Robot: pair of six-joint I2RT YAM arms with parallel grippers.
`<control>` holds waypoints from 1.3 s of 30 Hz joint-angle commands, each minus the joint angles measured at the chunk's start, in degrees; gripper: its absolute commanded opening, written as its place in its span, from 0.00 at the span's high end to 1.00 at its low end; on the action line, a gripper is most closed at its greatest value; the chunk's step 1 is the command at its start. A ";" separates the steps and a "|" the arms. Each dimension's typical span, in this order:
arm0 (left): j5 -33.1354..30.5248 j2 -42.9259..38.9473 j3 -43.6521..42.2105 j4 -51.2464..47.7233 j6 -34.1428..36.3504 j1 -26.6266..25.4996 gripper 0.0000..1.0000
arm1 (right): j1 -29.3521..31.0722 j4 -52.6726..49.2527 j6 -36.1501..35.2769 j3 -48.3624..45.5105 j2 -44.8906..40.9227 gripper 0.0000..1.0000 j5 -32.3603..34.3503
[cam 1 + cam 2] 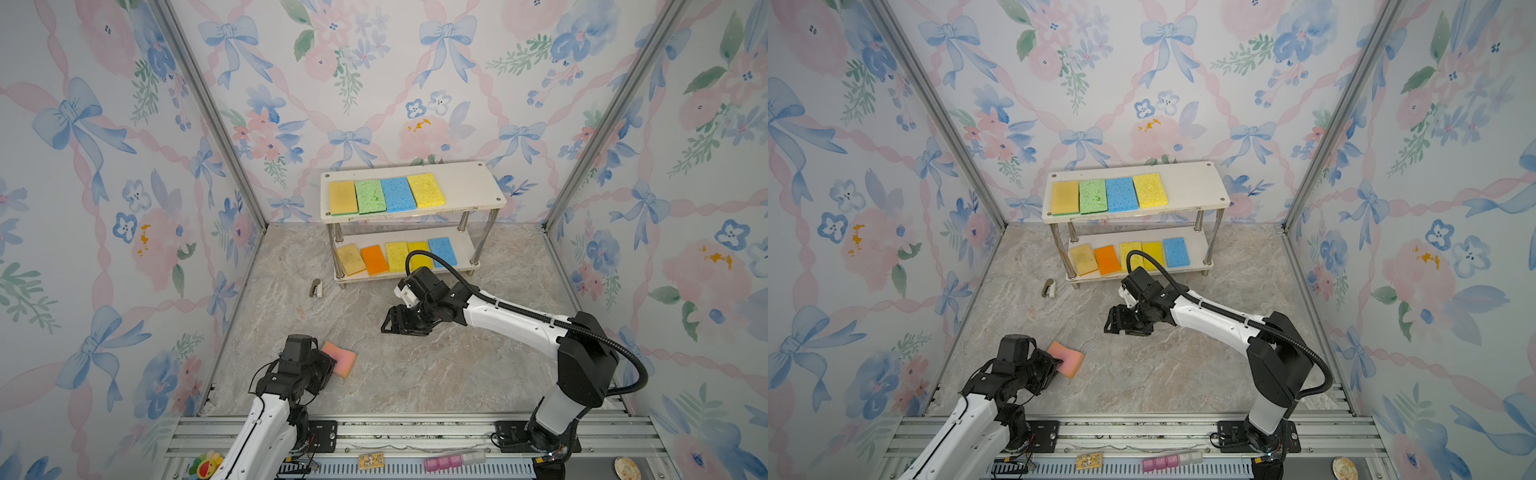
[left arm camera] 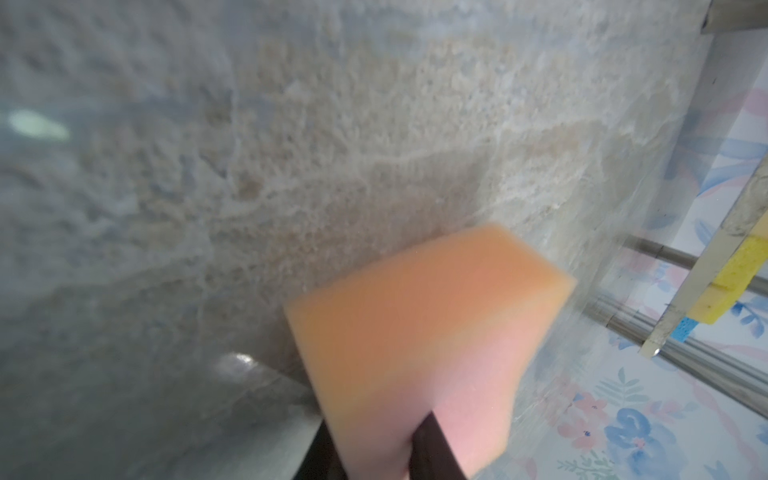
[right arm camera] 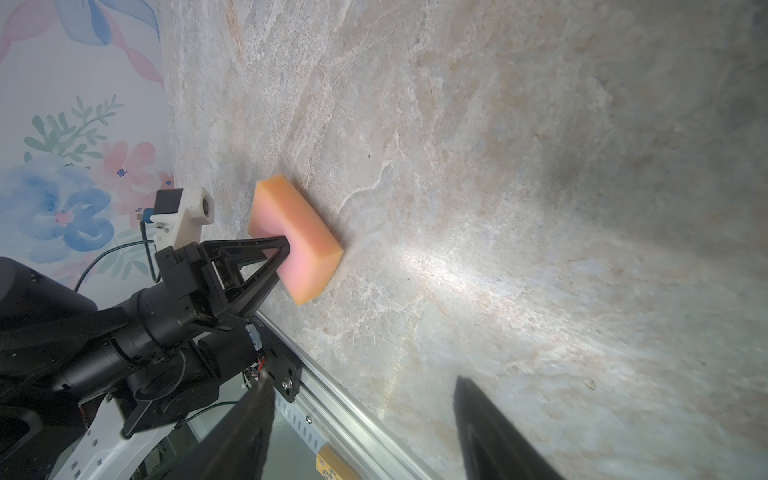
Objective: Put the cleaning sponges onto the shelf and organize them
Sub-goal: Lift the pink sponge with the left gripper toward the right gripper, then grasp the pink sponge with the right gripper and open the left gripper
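A pink sponge (image 1: 345, 362) (image 1: 1071, 362) with an orange underside lies at the front left of the marble floor. My left gripper (image 1: 329, 365) (image 1: 1059, 362) is shut on its near edge. The foam dents between the black fingers in the left wrist view (image 2: 415, 332). In the right wrist view the sponge (image 3: 309, 245) is tilted, with its far edge on the floor. My right gripper (image 1: 388, 325) (image 1: 1111, 325) (image 3: 363, 384) hangs open and empty over mid-floor. The white shelf (image 1: 469, 183) (image 1: 1192, 183) stands at the back with several sponges in a row on each board.
A small stapler-like object (image 1: 316, 288) (image 1: 1049, 288) lies on the floor left of the shelf's foot. The right arm's black cable loops in front of the lower board. An aluminium rail (image 1: 415, 432) runs along the front edge, and patterned walls close in the sides.
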 commanded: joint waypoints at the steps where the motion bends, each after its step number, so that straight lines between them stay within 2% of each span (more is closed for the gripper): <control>1: 1.48 0.64 -2.28 -0.83 1.07 0.30 0.86 | -0.25 -1.33 -0.64 2.77 -0.09 0.29 -0.13; 5: 4.37 2.10 -1.44 3.04 4.20 0.28 0.86 | -0.50 -3.21 -0.91 3.92 -0.36 0.29 -0.63; 10: 6.82 6.95 6.55 7.89 13.51 -1.07 0.84 | -3.15 -5.82 -1.37 2.58 -4.43 0.28 -1.55; 12: 8.82 11.11 11.09 10.05 17.89 -3.08 0.83 | -4.72 -7.23 -2.23 1.67 -6.45 0.28 -2.04; 15: 15.17 21.14 19.25 11.04 25.84 -7.24 0.82 | -6.52 -10.74 -4.52 1.58 -8.63 0.28 -1.29; 17: 17.78 26.15 23.88 10.96 28.47 -9.88 0.82 | -6.85 -13.20 -6.17 2.44 -9.75 0.28 0.43; 21: 17.78 30.86 31.22 10.98 29.53 -12.61 0.81 | -6.01 -14.37 -6.49 3.01 -10.97 0.29 1.23; 26: 18.71 32.84 34.39 11.09 28.78 -12.87 0.82 | -4.72 -12.34 -4.68 1.21 -11.82 0.33 2.22; 39: 18.57 30.47 34.16 11.05 27.16 -13.99 0.83 | -1.84 -7.45 -2.33 4.84 -5.79 0.47 0.75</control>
